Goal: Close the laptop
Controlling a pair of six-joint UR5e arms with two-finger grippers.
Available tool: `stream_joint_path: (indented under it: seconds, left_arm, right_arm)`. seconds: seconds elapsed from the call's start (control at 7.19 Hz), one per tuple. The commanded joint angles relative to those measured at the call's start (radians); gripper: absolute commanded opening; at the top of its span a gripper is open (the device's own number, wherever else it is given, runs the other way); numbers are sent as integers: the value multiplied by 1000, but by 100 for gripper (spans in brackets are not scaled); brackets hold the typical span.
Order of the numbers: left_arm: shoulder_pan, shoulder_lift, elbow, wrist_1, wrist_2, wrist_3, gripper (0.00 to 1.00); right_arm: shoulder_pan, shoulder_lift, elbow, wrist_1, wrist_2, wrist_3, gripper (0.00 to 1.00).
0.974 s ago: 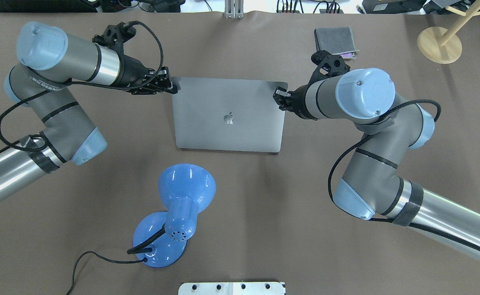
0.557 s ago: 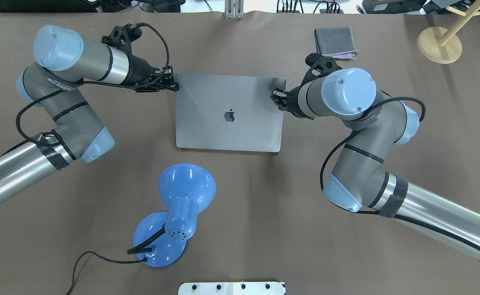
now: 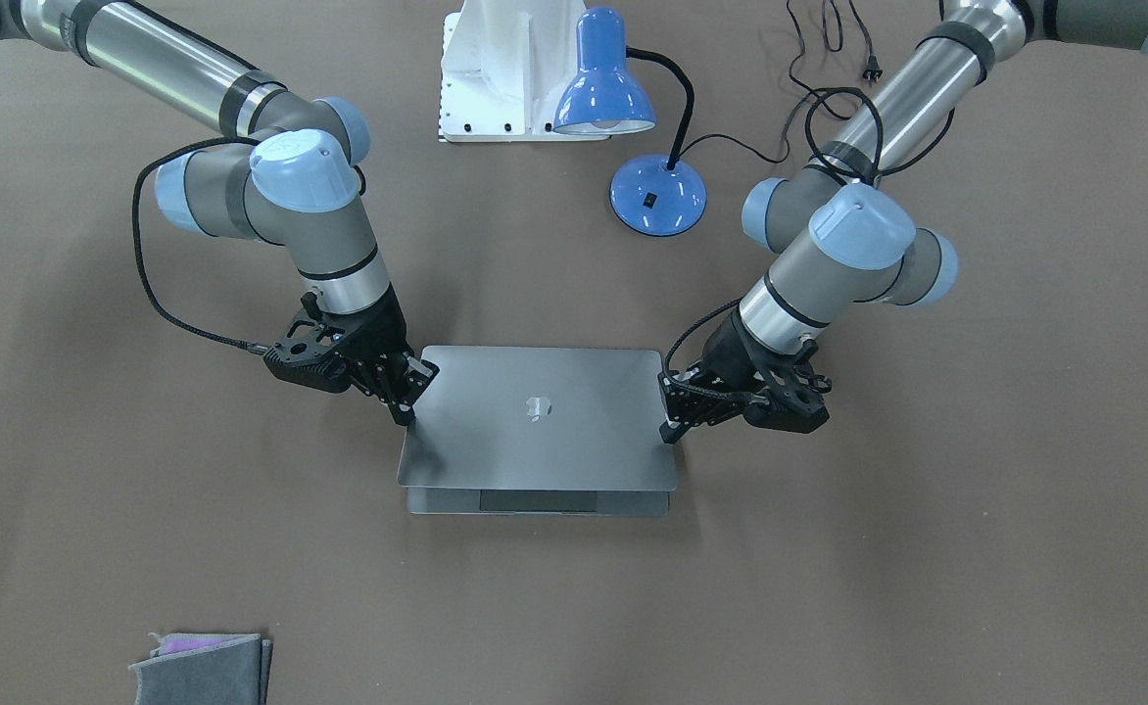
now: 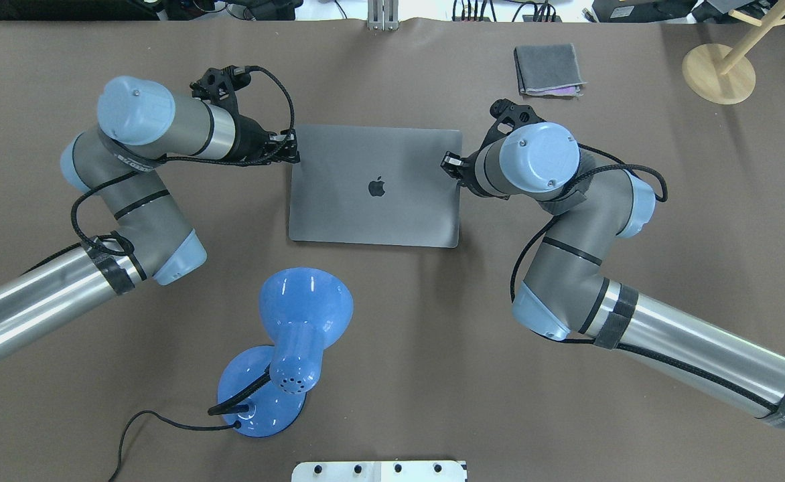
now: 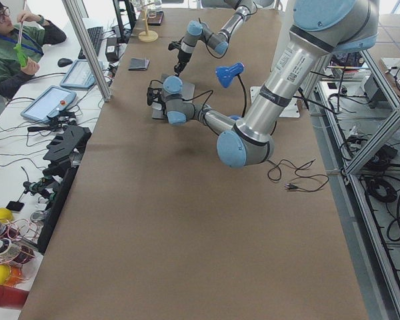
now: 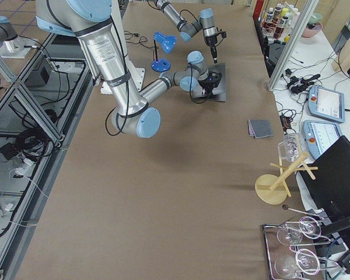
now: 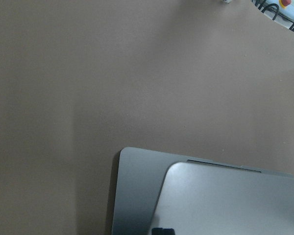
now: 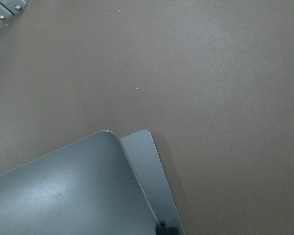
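Laptop [image 4: 376,187] mid-frame in the overhead view, lid nearly down (thin gap shows in the front view). My left gripper [image 4: 293,154] and right gripper [image 4: 447,163], both pinching the lid's side edges, touch its upper corners.

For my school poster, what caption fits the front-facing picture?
Left tool and right tool at opposite edges of a nearly shut laptop, lamp nearby.

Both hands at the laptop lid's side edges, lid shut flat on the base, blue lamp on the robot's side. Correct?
Not shut: the front-facing view shows the laptop lid raised above its base. The left hand and right hand are at its side edges; blue lamp is on the robot's side.
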Motion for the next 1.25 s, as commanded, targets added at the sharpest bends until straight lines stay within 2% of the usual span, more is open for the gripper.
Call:
stream_joint_path:
  seconds: [0.0, 0.28, 0.42, 0.56, 0.7, 0.83, 0.97, 1.11]
  left_arm:
    - [42, -1, 30, 1, 67, 17, 0]
    - [36, -1, 13, 1, 62, 29, 0]
    - [18, -1, -24, 36, 37, 28, 0]
    - [-22, 1, -97, 149, -58, 28, 0]
    - [-77, 20, -169, 252, -150, 55, 42]
    - [-111, 63, -241, 312, -196, 177, 98]
    - [-150, 115, -295, 387, -244, 301, 99]
    - [-225, 161, -339, 453, -320, 413, 99]
  right_arm:
    - [-18, 3, -22, 2, -21, 0, 0]
    - [-3, 2, 30, 2, -8, -6, 0]
    - [31, -6, 68, -12, 43, -15, 0]
    - [89, -18, 90, -12, 142, -27, 0]
    - [126, -72, 130, -11, 181, -75, 68]
    - [150, -159, 210, -14, 134, -133, 100]
    - [158, -254, 292, -15, 147, -244, 100]
    - [219, -312, 338, -75, 216, -350, 100]
